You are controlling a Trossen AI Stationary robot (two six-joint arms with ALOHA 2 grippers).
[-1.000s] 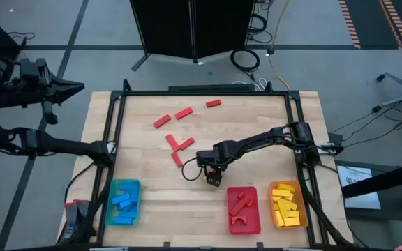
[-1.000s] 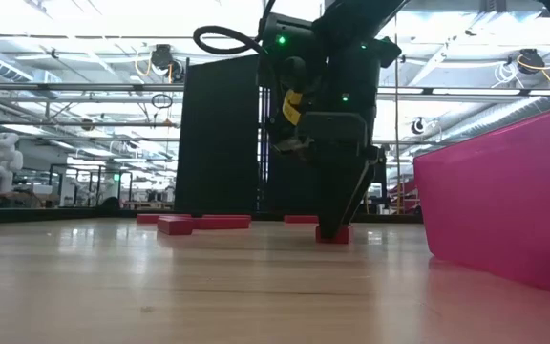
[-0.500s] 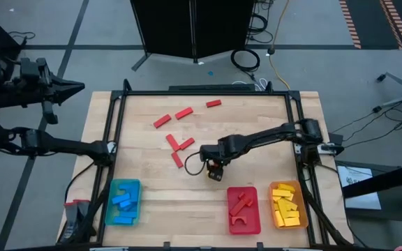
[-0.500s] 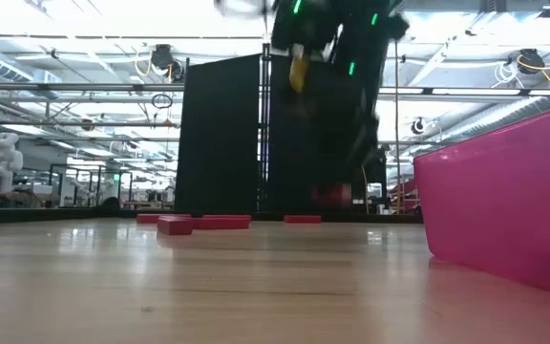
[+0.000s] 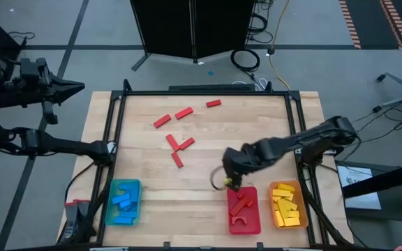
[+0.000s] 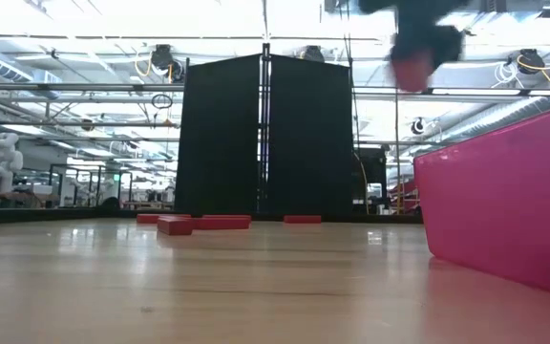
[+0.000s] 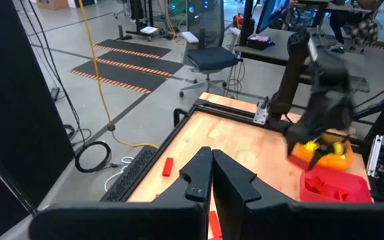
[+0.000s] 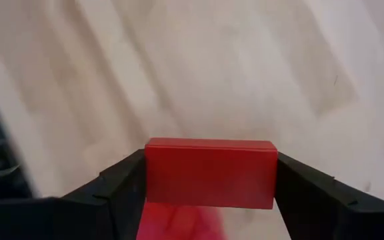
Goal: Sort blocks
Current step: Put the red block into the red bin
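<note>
Right tool is clamped on a red block, raised off the worktop at the far edge of the red tray. Left tool is clenched with nothing in it, parked off the worktop's left side. Six red blocks lie loose toward the far middle. Blue tray and orange tray hold blue and yellow pieces. No legible writing or labels observed.

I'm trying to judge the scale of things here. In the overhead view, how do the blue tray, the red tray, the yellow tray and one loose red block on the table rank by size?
1. Red tray, blue tray and yellow tray: too alike to rank.
2. Loose red block: clearly the smallest.
</note>
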